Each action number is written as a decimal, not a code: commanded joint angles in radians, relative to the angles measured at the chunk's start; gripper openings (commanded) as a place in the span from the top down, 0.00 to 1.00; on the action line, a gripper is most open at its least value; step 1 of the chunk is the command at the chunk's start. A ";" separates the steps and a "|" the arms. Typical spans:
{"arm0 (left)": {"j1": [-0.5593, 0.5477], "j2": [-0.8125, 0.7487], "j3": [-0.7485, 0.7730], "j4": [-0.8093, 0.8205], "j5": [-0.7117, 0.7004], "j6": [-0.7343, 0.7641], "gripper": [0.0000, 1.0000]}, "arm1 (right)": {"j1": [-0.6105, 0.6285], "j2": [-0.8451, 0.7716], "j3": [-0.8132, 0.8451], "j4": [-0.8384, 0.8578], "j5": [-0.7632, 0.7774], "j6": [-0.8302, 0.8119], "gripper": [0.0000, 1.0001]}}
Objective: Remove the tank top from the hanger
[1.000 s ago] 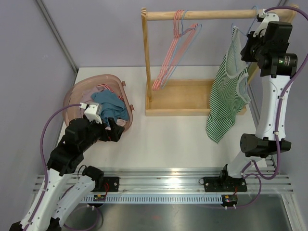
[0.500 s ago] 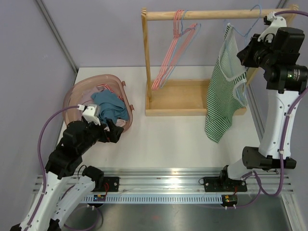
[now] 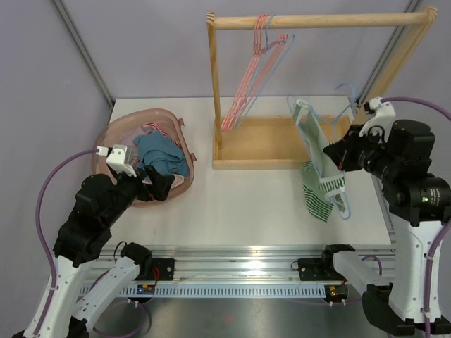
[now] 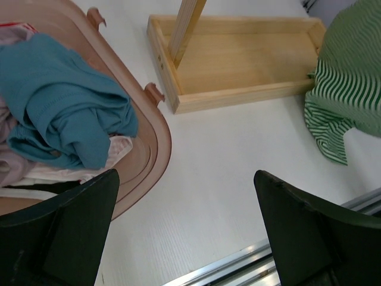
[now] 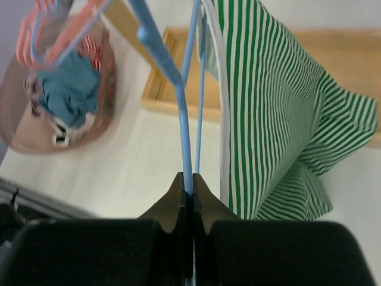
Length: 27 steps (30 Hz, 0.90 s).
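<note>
Right gripper (image 5: 187, 182) is pinched tight on the thin wire of a blue hanger (image 5: 181, 119), its jaws closed with only the wire between them. On that hanger hangs the green-and-white striped tank top (image 3: 313, 190), at the right of the scene, over the right end of the wooden rack's base tray (image 3: 261, 141) and the white table (image 3: 239, 204) just near of it. The hanger's hook sits well below the rack's top rail (image 3: 317, 21) and apart from it. Whether the top's lower hem touches the table cannot be told.

Left gripper (image 4: 186, 179) is spread wide and holds nothing, hovering by the near-right rim of the pink basket (image 3: 106, 137) at the left, in which a teal garment (image 4: 65, 107) lies on other clothes. Pink hangers (image 3: 246, 91) and a blue one hang at the left end of the rail. Small markings on the right arm's black housing are too small to read.
</note>
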 commanded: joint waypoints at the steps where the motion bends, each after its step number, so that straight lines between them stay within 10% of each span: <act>1: -0.005 0.046 0.115 0.063 -0.012 0.001 0.01 | 0.122 -0.024 -0.087 -0.090 -0.006 -0.031 1.00; 5: -0.007 0.106 0.192 0.085 0.005 -0.014 0.01 | 0.361 -0.076 -0.182 -0.184 0.052 -0.048 1.00; 13: -0.070 0.109 0.139 0.186 0.022 -0.090 0.01 | 0.444 -0.126 -0.319 -0.111 -0.242 -0.069 1.00; 27: -0.623 0.214 0.117 0.258 -0.490 -0.108 0.01 | 0.584 -0.039 -0.261 0.148 -0.301 0.049 1.00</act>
